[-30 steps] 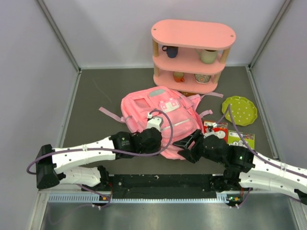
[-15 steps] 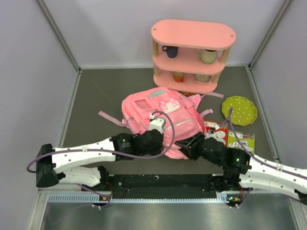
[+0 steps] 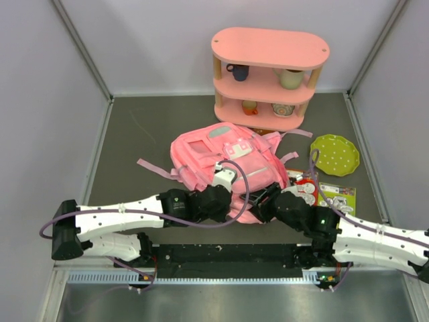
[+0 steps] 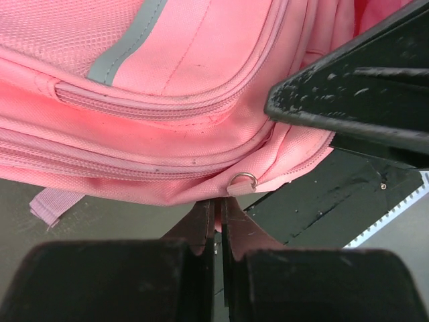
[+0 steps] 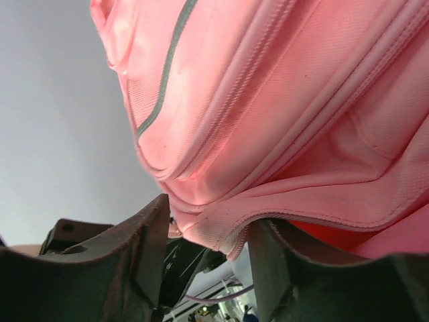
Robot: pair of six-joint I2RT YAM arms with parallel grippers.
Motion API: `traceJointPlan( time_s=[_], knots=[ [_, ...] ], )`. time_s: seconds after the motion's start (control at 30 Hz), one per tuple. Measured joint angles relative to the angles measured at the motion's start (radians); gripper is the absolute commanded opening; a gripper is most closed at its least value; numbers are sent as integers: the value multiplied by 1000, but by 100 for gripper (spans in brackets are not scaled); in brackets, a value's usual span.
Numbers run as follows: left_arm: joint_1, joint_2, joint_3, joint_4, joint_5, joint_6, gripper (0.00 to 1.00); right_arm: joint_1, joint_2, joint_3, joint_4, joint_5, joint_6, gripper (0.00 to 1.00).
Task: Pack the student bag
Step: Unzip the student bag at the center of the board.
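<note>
The student bag (image 3: 224, 159) is a soft pink backpack lying flat mid-table, its front up. My left gripper (image 3: 226, 199) is at the bag's near edge. In the left wrist view (image 4: 218, 213) its jaws are shut on a thin pink tab of the bag, just below a metal zipper ring (image 4: 242, 180). My right gripper (image 3: 263, 201) is at the near right corner. In the right wrist view (image 5: 209, 225) its jaws stand apart, with the bag's folded seam edge (image 5: 221, 235) between them. The right gripper's black finger (image 4: 348, 100) shows in the left wrist view.
A rigid pink three-tier shelf (image 3: 270, 48) with cups stands at the back. A green dotted plate (image 3: 334, 154) lies at the right. A red packet (image 3: 303, 181) and a green card (image 3: 337, 196) lie beside the right arm. A bag strap (image 3: 155, 168) trails left.
Both grippers have stayed at the bag's near edge. The left gripper kept hold of the tab. The right gripper closed partway, with the bag's edge between its fingers.
</note>
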Motion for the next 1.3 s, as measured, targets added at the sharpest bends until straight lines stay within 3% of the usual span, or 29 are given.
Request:
traceJointPlan(
  time_s=[0.07, 0.1, 0.4, 0.67, 1.0, 1.17, 1.3],
  knots=[
    [0, 0, -3, 0, -6, 10, 0, 0, 29, 0, 11, 1, -7, 21],
    [0, 0, -6, 2, -8, 13, 0, 0, 37, 0, 11, 1, -11, 1],
    [-6, -60, -39, 29, -38, 40, 0, 7, -14, -28, 31, 64, -16, 0],
    [-26, -166, -73, 27, -107, -32, 0, 6, -70, -27, 36, 113, -41, 0],
    [-9, -169, -75, -5, -114, -129, 0, 6, -61, -27, 48, 101, -55, 0],
    [21, -192, -86, 16, -66, -83, 1, 6, -61, -27, 58, 91, -67, 0],
    [31, -201, -93, 32, -33, 26, 9, 6, -52, -27, 70, 80, -71, 0]
  ],
)
